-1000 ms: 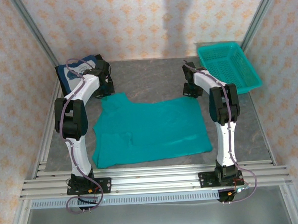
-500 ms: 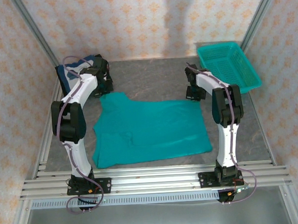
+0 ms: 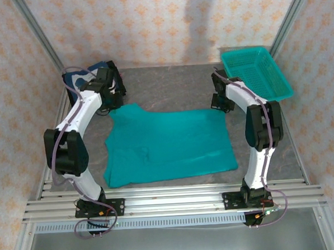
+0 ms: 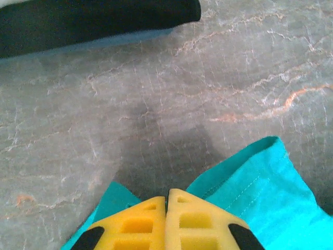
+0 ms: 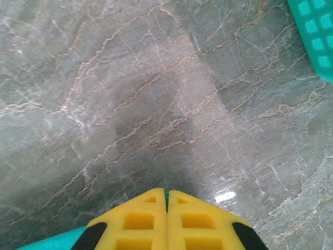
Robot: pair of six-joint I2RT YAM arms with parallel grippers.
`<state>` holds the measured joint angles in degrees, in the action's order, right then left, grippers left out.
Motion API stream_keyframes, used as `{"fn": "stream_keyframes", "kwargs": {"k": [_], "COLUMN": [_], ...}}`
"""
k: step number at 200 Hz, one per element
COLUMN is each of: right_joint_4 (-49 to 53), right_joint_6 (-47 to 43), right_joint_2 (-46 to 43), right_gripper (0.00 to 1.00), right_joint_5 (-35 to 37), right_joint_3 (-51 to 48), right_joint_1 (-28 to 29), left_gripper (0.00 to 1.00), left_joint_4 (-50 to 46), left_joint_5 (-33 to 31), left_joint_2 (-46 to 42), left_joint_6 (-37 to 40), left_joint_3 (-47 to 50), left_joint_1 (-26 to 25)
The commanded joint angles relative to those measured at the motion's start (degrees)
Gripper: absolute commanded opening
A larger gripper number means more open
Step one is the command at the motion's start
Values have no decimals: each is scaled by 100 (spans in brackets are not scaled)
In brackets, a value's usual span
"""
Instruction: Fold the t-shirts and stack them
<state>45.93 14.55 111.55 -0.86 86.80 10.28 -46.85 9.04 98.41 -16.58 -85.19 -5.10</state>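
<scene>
A teal t-shirt (image 3: 168,144) lies spread flat on the grey table, plain side up. My left gripper (image 3: 113,100) sits at the shirt's far left corner, and in the left wrist view its yellow fingers (image 4: 135,224) are pressed together with teal cloth (image 4: 265,182) drawn up to them from both sides. My right gripper (image 3: 222,103) is at the far right corner, shut, with a sliver of teal cloth between its tips (image 5: 166,194). A folded navy t-shirt (image 3: 78,79) lies in the far left corner behind the left arm, its dark edge (image 4: 93,21) ahead of the left gripper.
A rigid teal mesh basket (image 3: 256,72) stands at the far right, and its corner (image 5: 317,31) shows in the right wrist view. Bare marbled table (image 3: 165,86) lies beyond the shirt's far edge. Metal frame rails border the table's sides and near edge.
Both grippers have shifted slightly outward, the left one leftward and the right one rightward, keeping the shirt's far corners. The left arm's elbow has swung out to the left.
</scene>
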Motion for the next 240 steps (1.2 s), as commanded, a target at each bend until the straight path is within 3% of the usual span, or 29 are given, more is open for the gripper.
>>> {"fn": "stream_keyframes", "kwargs": {"k": [1, 160, 240], "right_joint_4": [-99, 261, 159], "right_joint_6": [46, 953, 1449], "right_joint_2": [-389, -2684, -3344], "right_gripper": [0, 0, 0], "right_joint_5": [-79, -476, -601], "right_joint_3": [-160, -2672, -3792], "right_joint_1": [-44, -45, 16], "left_gripper": [0, 0, 0], "left_joint_4": [-5, -316, -184], "left_joint_5": [133, 120, -12], "left_joint_2": [-403, -3088, -3199], "left_joint_6": [-145, -1553, -1980], "left_joint_3": [360, 3428, 4296], "left_joint_1": [56, 9, -65]}}
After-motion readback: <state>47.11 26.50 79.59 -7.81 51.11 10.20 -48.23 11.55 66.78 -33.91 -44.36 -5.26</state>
